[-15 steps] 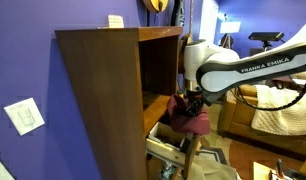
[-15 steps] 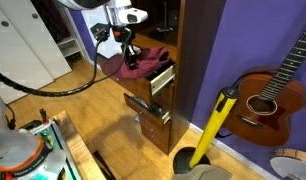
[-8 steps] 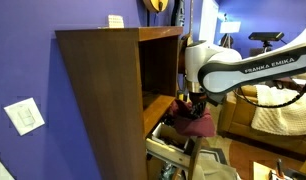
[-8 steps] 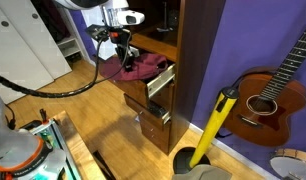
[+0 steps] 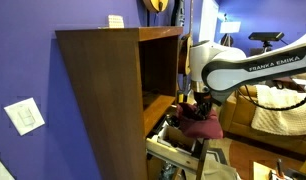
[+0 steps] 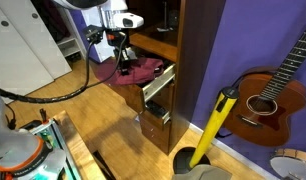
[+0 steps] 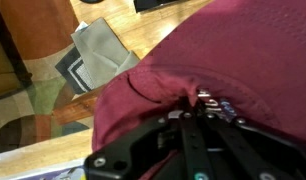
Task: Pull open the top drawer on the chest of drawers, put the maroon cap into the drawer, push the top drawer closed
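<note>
The chest of drawers (image 5: 103, 90) is a tall dark-brown cabinet, seen in both exterior views (image 6: 196, 50). Its top drawer (image 6: 160, 85) stands pulled out, with its pale side showing (image 5: 157, 128). The maroon cap (image 6: 143, 70) lies spread over the open drawer, out to its front end, and also shows in an exterior view (image 5: 201, 126). My gripper (image 6: 121, 62) hangs over the cap's outer end (image 5: 201, 106). In the wrist view the gripper (image 7: 190, 103) is shut, with its tips pinched into the maroon fabric (image 7: 243, 50) that fills the picture.
The lower drawer (image 6: 153, 122) is also pulled out, with clutter inside (image 5: 178, 152). A guitar (image 6: 263, 98) and a yellow pole (image 6: 215, 125) lean on the purple wall beside the chest. White doors (image 6: 23, 45) stand opposite. A couch (image 5: 278, 115) lies behind the arm. A grey-beige cloth lies on the floor.
My gripper has moved outward from the cabinet, still holding the cap. The cap is still over the drawer.
</note>
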Robot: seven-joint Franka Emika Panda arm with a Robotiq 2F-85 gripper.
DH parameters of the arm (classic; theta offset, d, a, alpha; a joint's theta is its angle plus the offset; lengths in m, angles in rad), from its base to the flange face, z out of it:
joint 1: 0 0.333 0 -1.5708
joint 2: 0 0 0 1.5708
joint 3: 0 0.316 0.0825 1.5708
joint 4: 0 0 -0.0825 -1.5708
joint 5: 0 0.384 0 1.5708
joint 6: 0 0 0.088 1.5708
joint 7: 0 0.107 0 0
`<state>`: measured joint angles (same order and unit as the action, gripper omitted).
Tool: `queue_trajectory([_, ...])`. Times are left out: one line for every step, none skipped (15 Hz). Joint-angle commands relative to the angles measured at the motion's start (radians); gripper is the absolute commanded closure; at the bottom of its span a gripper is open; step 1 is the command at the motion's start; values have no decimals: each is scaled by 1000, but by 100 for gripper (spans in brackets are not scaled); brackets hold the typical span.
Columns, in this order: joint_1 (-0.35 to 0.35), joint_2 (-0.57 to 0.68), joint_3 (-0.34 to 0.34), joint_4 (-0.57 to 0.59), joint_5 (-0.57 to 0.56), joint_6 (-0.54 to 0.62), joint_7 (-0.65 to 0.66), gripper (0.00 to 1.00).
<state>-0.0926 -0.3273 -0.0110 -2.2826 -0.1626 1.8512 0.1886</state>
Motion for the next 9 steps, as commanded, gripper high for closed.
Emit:
queue_trajectory([-16, 11, -22, -25, 60, 42, 98, 99])
queue_trajectory([-22, 17, -23, -19, 68, 52, 124, 99])
queue_trajectory([-24, 20, -30, -13, 89, 56, 137, 99])
queue_trajectory([-29, 19, -34, -5, 101, 68, 153, 99])
queue_trajectory([-34, 24, -39, 2, 115, 81, 170, 99])
queue_trajectory([-40, 26, -42, 11, 128, 101, 189, 99])
queue_trajectory([-45, 31, -43, 18, 140, 113, 209, 99])
queue_trajectory([-43, 36, -50, 28, 173, 124, 212, 99])
queue_trajectory([-44, 44, -52, 36, 190, 132, 221, 99])
